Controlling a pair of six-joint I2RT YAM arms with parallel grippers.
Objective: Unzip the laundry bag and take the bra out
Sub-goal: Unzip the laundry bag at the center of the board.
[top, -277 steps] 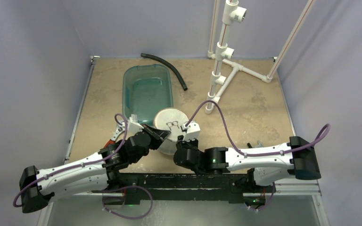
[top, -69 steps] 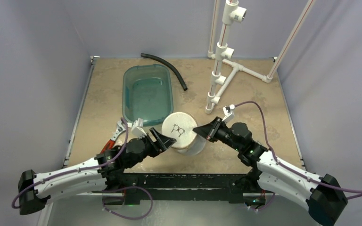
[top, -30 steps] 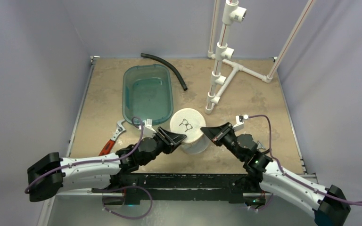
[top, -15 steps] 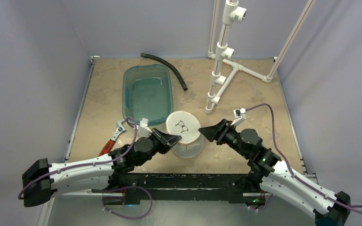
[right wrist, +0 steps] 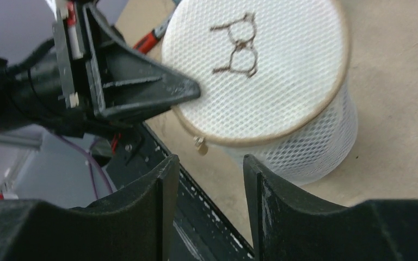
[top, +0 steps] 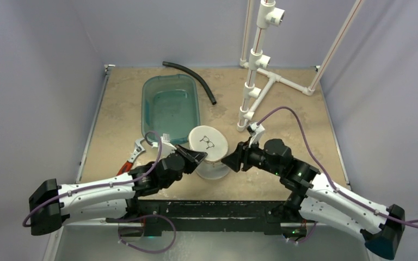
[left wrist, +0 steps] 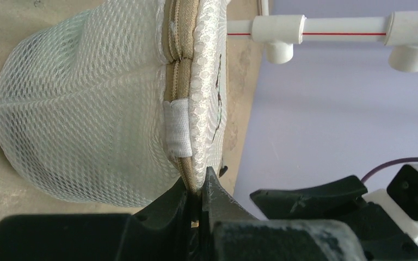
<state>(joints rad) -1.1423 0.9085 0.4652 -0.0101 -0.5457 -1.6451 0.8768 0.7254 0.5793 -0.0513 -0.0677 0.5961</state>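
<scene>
The left gripper [left wrist: 196,189] has its two fingers pressed together. They pinch the edge of the round top of the laundry bag [left wrist: 87,109]. The right gripper [right wrist: 207,168] has its fingers spread apart, and nothing is between them. It hangs just beside the bag, on the side across from the left gripper, and does not touch it.

The laundry bag [top: 213,169] is white net and sits on the table [top: 305,109], near the middle of the near edge, between the two grippers. Its flat top faces up and leans a little, and it has a small dark bra drawing on it. The tan zip around the top looks shut where it shows. A little metal zip pull [right wrist: 198,143] hangs at the rim.

Behind the bag, toward the far left corner, is a teal tub [top: 170,109]. A wrench [top: 130,157] with a red handle lies near the left edge. A black hose [top: 190,76] lies by the far edge. A white pipe frame [top: 258,70] stands at the far right corner.
</scene>
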